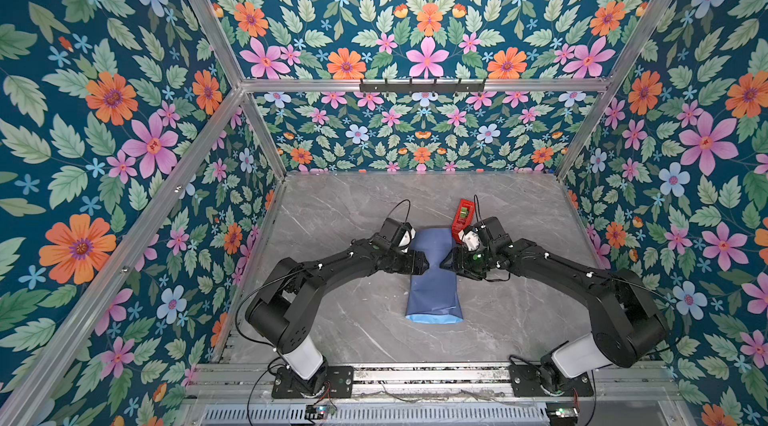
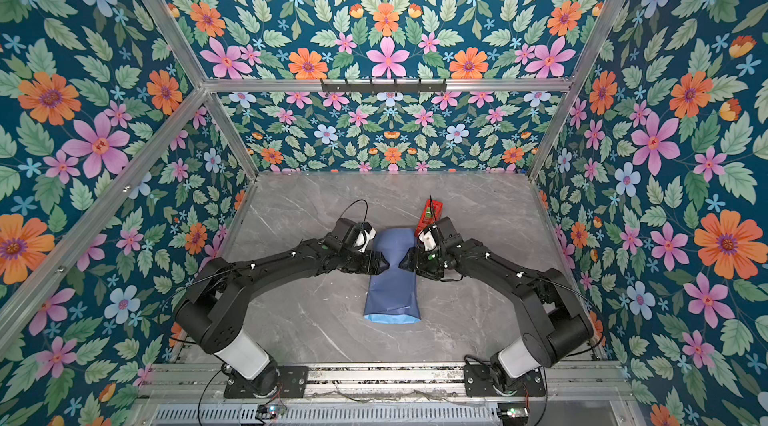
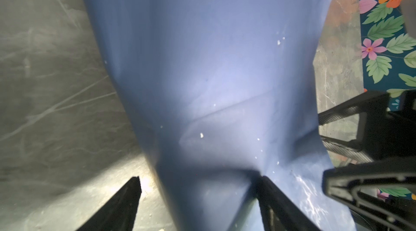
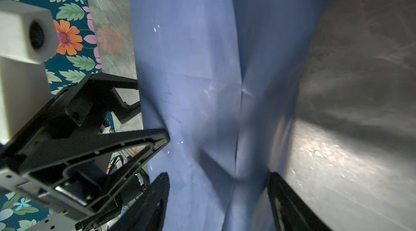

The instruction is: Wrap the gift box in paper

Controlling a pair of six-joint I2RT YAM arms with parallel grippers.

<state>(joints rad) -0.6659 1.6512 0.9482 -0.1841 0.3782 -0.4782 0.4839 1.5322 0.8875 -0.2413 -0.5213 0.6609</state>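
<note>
The paper (image 1: 434,295) (image 2: 392,291) lies on the table as a long slate-blue parcel, with a light-blue strip showing at its near end. The gift box is hidden inside it. My left gripper (image 1: 424,264) (image 3: 198,177) stands open at the parcel's left side; one finger is over bare table and the other rests against the paper (image 3: 213,72). From the right, my right gripper (image 1: 444,264) (image 4: 219,174) faces it, open, with a raised fold of the paper (image 4: 191,60) between its jaws. The parcel is drawn in narrow between the two grippers.
A red tape dispenser (image 1: 463,216) (image 2: 430,214) stands just behind my right wrist, close to the parcel's far right corner. The grey marble table (image 1: 340,320) is walled in by floral panels, and both arm bases sit on the near rail.
</note>
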